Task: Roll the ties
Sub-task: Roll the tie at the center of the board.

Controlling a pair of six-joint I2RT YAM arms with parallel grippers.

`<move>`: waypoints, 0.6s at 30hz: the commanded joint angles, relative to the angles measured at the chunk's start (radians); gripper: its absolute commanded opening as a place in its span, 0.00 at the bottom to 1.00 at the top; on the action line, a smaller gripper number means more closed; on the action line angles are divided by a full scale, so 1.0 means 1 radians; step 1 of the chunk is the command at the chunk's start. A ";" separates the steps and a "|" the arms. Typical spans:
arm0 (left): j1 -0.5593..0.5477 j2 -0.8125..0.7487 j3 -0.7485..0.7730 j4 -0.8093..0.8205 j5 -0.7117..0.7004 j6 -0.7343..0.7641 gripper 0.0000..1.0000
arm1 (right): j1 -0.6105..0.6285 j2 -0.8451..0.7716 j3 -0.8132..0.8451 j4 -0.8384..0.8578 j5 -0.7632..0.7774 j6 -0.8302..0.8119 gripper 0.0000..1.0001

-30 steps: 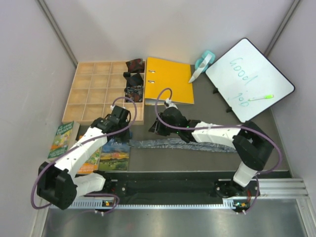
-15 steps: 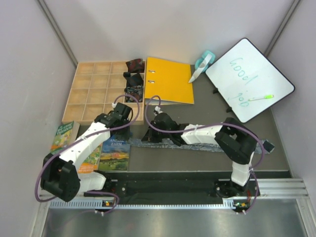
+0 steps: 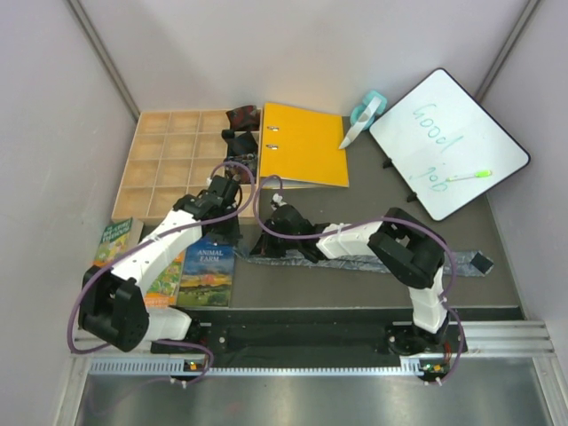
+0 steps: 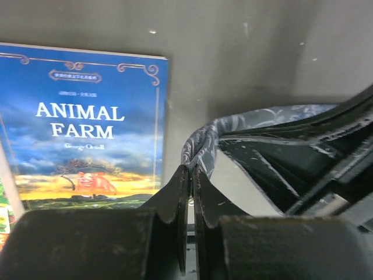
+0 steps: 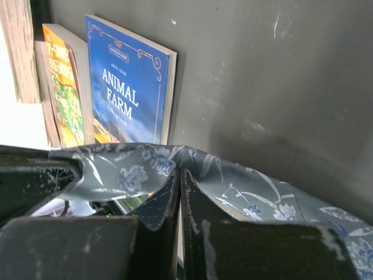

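A silvery grey-blue tie with a flower pattern lies across the dark table, and its dark tip is at the right. My left gripper is shut on the tie's left end, which the left wrist view shows as a fold of the tie pinched at the left gripper. Close beside it, my right gripper is also shut on the cloth. In the right wrist view the tie runs behind the right gripper's fingers. Small rolled ties, dark red and black, sit by the tray's right side.
A wooden grid tray stands at the back left. An orange folder, a teal tape dispenser and a whiteboard are behind the tie. The Animal Farm book and a green book lie at the left front.
My right gripper has slid left along the tie and shut on it close to the left gripper. The left arm shifted slightly up and right and kept its grip on the tie's end.
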 commanded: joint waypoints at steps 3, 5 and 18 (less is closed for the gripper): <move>0.004 0.007 0.053 0.013 0.142 -0.042 0.00 | 0.014 0.020 0.030 0.058 0.013 -0.003 0.00; 0.004 0.001 0.049 0.027 0.165 -0.055 0.00 | 0.014 0.025 0.034 0.066 0.017 -0.005 0.00; -0.012 -0.001 0.010 0.094 0.242 -0.098 0.00 | 0.005 -0.090 0.002 -0.009 0.043 -0.033 0.00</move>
